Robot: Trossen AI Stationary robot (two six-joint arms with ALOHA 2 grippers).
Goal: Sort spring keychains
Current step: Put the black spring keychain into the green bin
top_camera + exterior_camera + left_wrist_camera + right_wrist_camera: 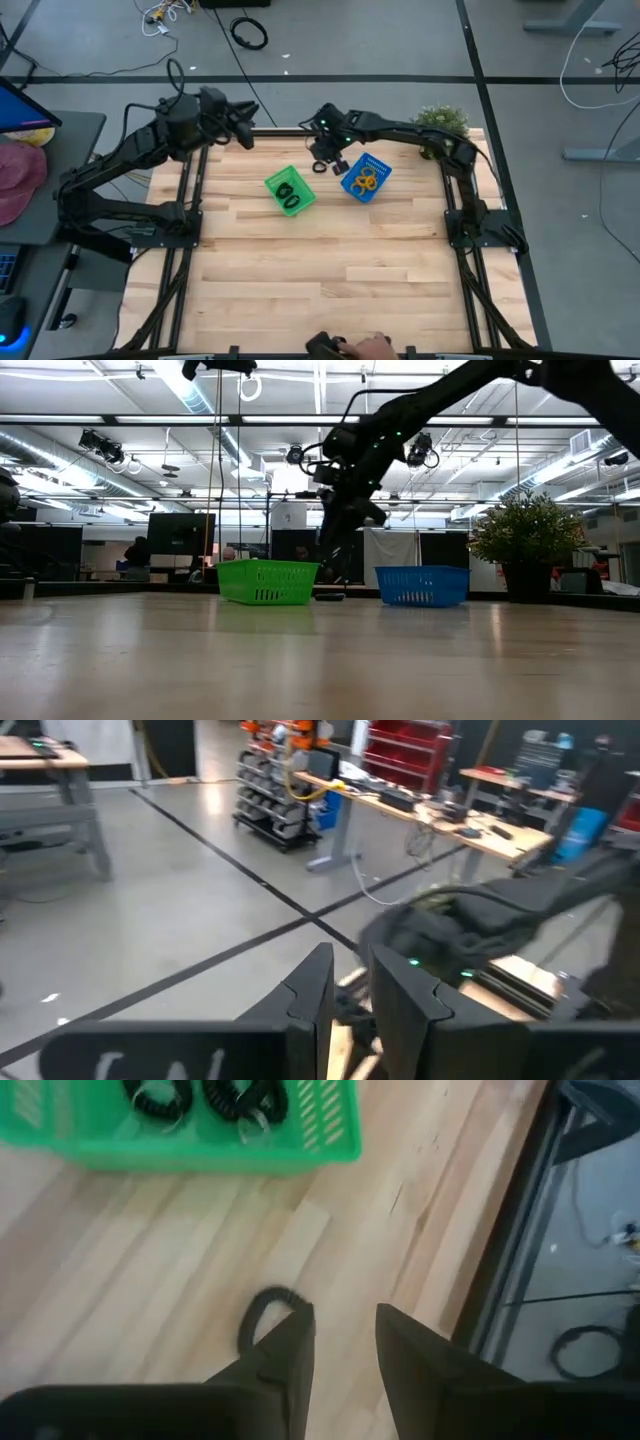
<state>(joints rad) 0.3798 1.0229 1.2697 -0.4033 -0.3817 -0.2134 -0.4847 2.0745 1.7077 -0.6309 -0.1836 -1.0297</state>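
The right hand (343, 1342) hangs low over the tabletop (330, 270) between the green basket (290, 190) and the blue basket (365, 177), its fingers a narrow gap apart and holding nothing, one fingertip just beside a black spring keychain (262, 1312) lying loose on the wood. The right wrist view and the high view show that loop clearly (the low view gives just a dark shape on the boards between the baskets). From above, black keychains (290, 193) sit in the green basket and orange keychains (365, 181) in the blue one. The left hand (352, 988), raised at the tabletop's far left edge, has its fingers nearly together with nothing between them. A potted plant (441, 122) stands at the far right corner.
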